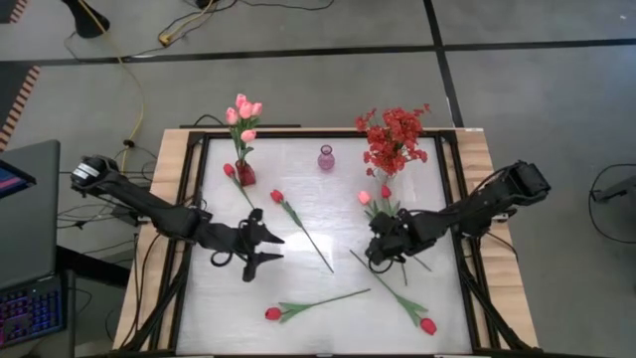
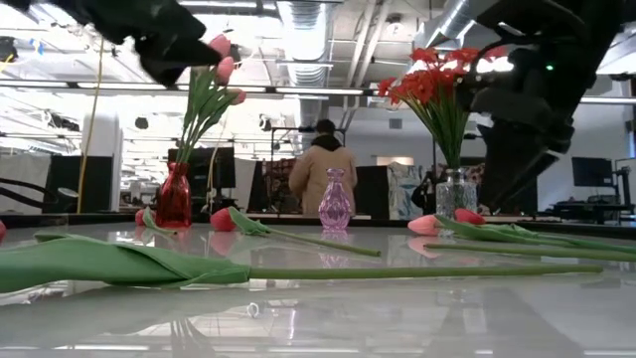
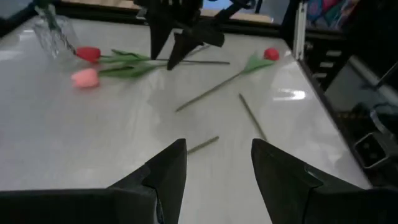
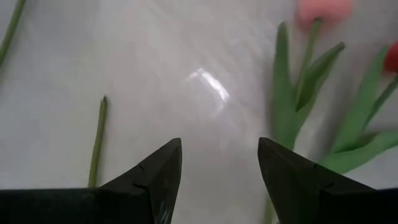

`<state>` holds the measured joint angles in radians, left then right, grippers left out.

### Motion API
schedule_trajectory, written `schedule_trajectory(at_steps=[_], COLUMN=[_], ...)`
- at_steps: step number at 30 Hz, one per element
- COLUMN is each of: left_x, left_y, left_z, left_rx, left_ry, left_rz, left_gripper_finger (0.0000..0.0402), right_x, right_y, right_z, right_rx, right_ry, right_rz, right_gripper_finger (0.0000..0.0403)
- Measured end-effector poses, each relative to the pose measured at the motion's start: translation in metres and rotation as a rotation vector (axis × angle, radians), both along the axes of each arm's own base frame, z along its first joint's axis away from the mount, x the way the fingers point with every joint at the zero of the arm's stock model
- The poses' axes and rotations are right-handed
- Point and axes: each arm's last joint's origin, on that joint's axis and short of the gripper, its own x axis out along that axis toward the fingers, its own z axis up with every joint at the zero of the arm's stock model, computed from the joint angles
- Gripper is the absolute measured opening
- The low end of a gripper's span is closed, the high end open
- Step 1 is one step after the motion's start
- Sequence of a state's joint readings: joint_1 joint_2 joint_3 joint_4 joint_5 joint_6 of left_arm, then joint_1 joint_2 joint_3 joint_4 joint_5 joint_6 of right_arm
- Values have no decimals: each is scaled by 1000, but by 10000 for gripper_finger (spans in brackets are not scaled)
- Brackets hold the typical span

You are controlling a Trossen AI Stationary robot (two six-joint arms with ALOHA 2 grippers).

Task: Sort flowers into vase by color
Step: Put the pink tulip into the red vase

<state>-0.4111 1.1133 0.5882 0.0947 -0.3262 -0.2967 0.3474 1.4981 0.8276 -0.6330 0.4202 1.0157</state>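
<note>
My left gripper [image 1: 270, 249] [image 3: 217, 146] hovers open over the table's left middle, touching nothing. My right gripper [image 1: 376, 257] [image 4: 219, 146] hovers open right of centre, beside the leaves [image 4: 298, 99] of a pink tulip [image 1: 365, 197] [image 4: 323, 11] lying flat. Next to it lies a red tulip [image 1: 386, 191]. More red tulips lie on the table at the left [image 1: 277, 196], far left [image 1: 229, 170], near edge [image 1: 272, 313] and near right [image 1: 428, 325]. Pink tulips [image 1: 243, 111] stand in a red vase [image 1: 244, 175]. Red blossom sprays [image 1: 394, 139] stand in a clear vase [image 2: 455, 191].
A purple vase [image 1: 326, 157] [image 2: 335, 202] stands with nothing in it at the far middle. A black frame [image 1: 318, 131] borders the white tabletop. Long stems [image 1: 310, 239] cross the centre. A person [image 2: 322, 169] stands in the room beyond the table.
</note>
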Motion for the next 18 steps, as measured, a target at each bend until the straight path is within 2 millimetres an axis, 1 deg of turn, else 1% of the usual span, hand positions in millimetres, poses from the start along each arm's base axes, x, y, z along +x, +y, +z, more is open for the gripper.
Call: schedule_trajectory(at_steps=[2, 7, 10, 18], left_x=[-9, -23, -26, -26], left_y=[3, 8, 11, 11], left_z=[-5, -16, -19, -18], left_rx=[-33, -61, -67, -71], left_ry=[-1, -29, -52, -66], left_rz=[9, 69, 108, 111], left_gripper_finger=[169, 169, 169, 169], right_x=[-1, 1, 3, 3], right_y=[-4, -13, -17, -32], right_z=[2, 1, 1, 0], right_rx=[-5, -34, -46, -56], right_ry=[4, 18, 15, 54], right_rz=[-19, -41, -41, -90], right_gripper_finger=[239, 239, 239, 239])
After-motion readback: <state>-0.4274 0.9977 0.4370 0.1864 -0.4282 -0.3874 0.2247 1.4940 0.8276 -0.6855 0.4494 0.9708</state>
